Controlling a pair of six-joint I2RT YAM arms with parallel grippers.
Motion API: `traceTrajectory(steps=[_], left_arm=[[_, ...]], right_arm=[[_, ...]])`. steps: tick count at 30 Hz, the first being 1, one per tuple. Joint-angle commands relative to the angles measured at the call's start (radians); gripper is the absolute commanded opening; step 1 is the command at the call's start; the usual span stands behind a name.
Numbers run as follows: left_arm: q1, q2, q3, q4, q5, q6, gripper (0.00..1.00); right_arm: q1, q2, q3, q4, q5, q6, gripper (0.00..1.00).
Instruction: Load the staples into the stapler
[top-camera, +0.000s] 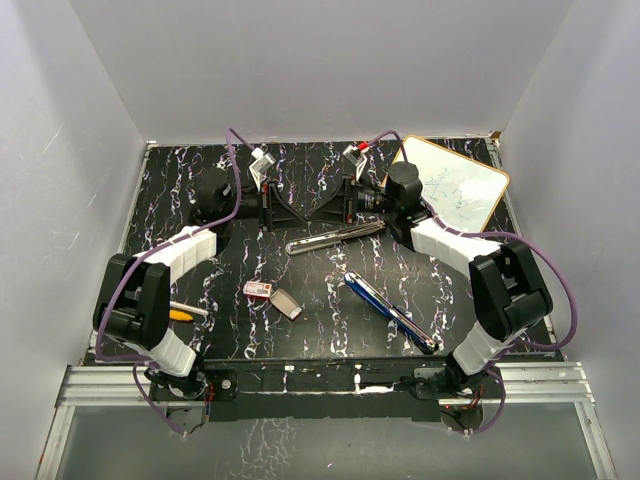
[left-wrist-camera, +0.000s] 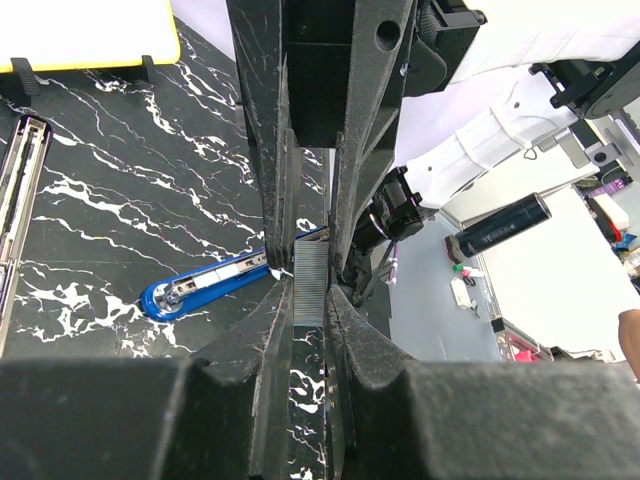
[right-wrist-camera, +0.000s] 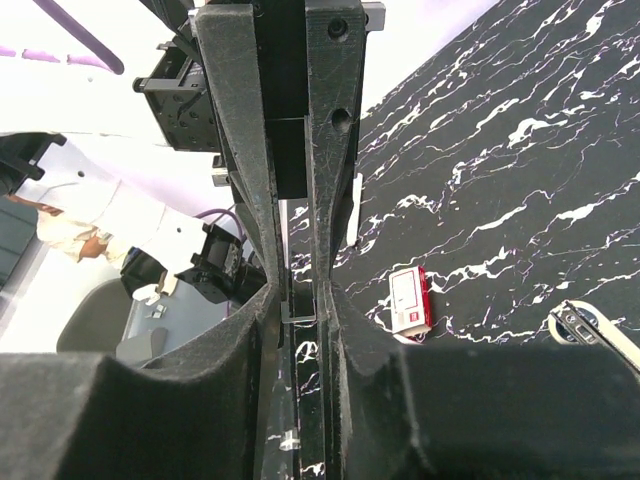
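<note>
Orange pen (top-camera: 181, 313) lies by the left edge of the surface (top-camera: 330, 340), near the left arm's base. Left gripper (top-camera: 298, 212) sits mid-surface toward the far edge. I read its jaws as narrow, pinching a grey staple strip (left-wrist-camera: 310, 280). Red staple box (top-camera: 258, 290) and tan inner tray (top-camera: 286, 303) lie side by side left of centre. Silver stapler rail (top-camera: 335, 237) lies just nearside of the grippers. Right gripper (top-camera: 322, 210) meets the left tip to tip, jaws narrow on the same strip. Blue stapler (top-camera: 390, 308) lies toward the near right. Whiteboard (top-camera: 455, 185) fills the far right corner.

even, bright light; wrist views blurred up close.
</note>
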Motion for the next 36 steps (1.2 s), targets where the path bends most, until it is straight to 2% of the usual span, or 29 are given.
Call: traceTrajectory(steps=[1,11,22,25,28,31,33,36], left_arm=[[-0.004,-0.056,-0.013,0.04,0.025,0.003,0.13],[-0.004,-0.059,-0.015,0.043,0.027,0.002,0.13],[-0.004,-0.058,-0.016,0.042,0.027,0.004,0.14],[-0.004,-0.058,-0.017,0.036,0.027,0.013,0.24],[-0.004,-0.06,-0.012,0.003,0.031,0.037,0.43],[0.002,-0.064,0.014,-0.108,0.035,0.123,0.62],[0.011,-0.067,0.043,-0.204,0.036,0.196,0.67],[0.038,-0.064,0.108,-0.415,0.019,0.366,0.71]], right_arm=[[0.005,0.009,0.005,0.073,-0.011,0.009,0.27],[0.008,0.007,-0.006,0.076,-0.008,0.009,0.32],[0.007,0.01,-0.004,0.082,-0.008,0.013,0.22],[0.007,0.008,-0.006,0.083,-0.005,0.009,0.19],[0.002,0.0,-0.005,0.069,-0.004,-0.013,0.19],[-0.017,-0.015,-0.005,0.014,-0.003,-0.067,0.19],[-0.036,-0.036,-0.005,-0.057,-0.003,-0.121,0.18],[-0.078,-0.076,-0.006,-0.185,0.0,-0.257,0.18]])
